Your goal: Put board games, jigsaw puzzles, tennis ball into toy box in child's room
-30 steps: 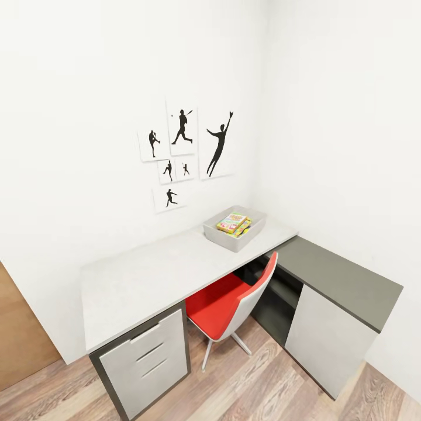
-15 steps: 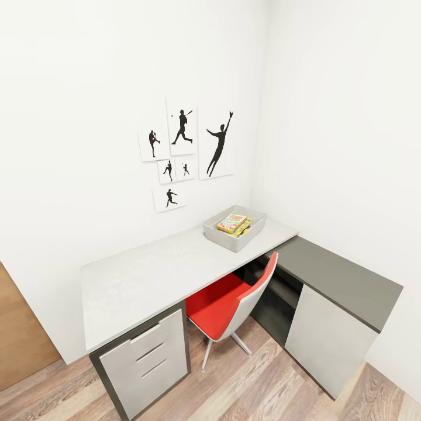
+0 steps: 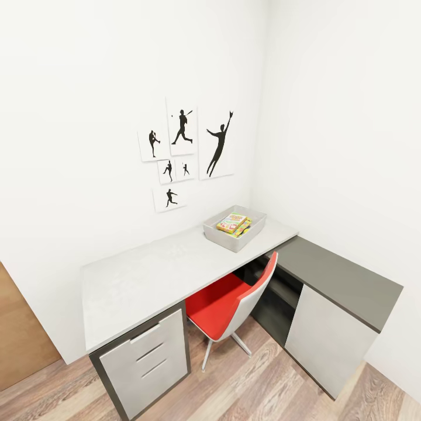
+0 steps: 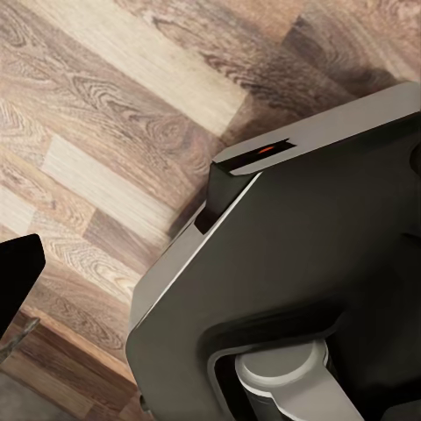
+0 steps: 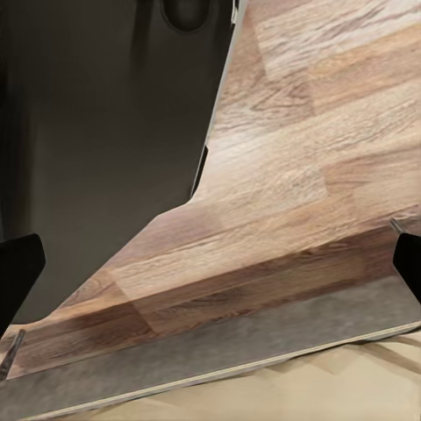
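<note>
Toys (image 3: 234, 224) lie inside the toy box (image 3: 220, 237), which sits at the far right end of the bench (image 3: 146, 275), close to the corner of the walls. From the head view I can make out a printed yellow-green-red game box on top and a bit of another bright piece under it; what else is in there is too small to tell. No toy lies loose on the bench.

Going left to right in the head view: a brown panel (image 3: 17, 339) at the edge, the white drawers (image 3: 149, 356) under the bench, the silhouette pictures (image 3: 184, 149) on the wall, a red chair (image 3: 231, 301) tucked half under the bench, then the lower dark cabinet (image 3: 345, 280).

The robot stands back from the bench, so the step in hand looks like travel or a check of the room. To do it well, I would scan for any toy left outside the box and keep the base clear of the chair.

In the left wrist view the camera looks down at the plank floor (image 4: 96, 114) and the robot's own dark base (image 4: 316, 263), with one dark fingertip at the frame edge. In the right wrist view the hand (image 5: 210, 267) has its two fingertips (image 5: 17, 272) at opposite frame edges, spread wide and holding nothing. Whether the left hand is spread or closed I cannot tell.
</note>
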Robot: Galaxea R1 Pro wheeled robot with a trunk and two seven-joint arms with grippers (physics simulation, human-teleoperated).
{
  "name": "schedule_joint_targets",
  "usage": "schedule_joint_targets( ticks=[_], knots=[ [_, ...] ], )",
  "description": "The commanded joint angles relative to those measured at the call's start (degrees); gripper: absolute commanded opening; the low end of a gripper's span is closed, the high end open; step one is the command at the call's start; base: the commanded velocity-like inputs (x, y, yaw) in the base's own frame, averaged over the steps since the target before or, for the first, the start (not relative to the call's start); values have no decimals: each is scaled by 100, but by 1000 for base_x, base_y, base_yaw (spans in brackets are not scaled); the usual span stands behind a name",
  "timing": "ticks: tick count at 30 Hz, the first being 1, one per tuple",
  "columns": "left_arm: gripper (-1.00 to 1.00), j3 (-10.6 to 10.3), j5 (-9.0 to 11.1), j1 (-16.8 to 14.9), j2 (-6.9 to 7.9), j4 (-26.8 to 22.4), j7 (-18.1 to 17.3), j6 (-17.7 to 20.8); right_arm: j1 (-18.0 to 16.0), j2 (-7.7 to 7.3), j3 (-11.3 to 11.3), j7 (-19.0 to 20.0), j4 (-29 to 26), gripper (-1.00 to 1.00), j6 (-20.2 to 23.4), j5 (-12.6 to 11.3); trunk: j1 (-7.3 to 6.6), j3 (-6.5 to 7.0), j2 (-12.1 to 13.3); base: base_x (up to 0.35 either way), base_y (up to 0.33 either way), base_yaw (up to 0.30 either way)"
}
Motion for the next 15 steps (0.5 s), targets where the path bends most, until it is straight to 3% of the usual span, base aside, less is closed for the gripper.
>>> schedule_joint_targets(
  ticks=[1,15],
  knots=[
    [100,42,-23,-4,-4,-16,-24,39,-3,6,-42,16,-9,100,23,55,3,-11,-11,0,0,0],
    [100,42,-23,-4,-4,-16,-24,38,-3,20,-42,16,-9,100,23,57,3,-11,-11,0,0,0]
  ],
)
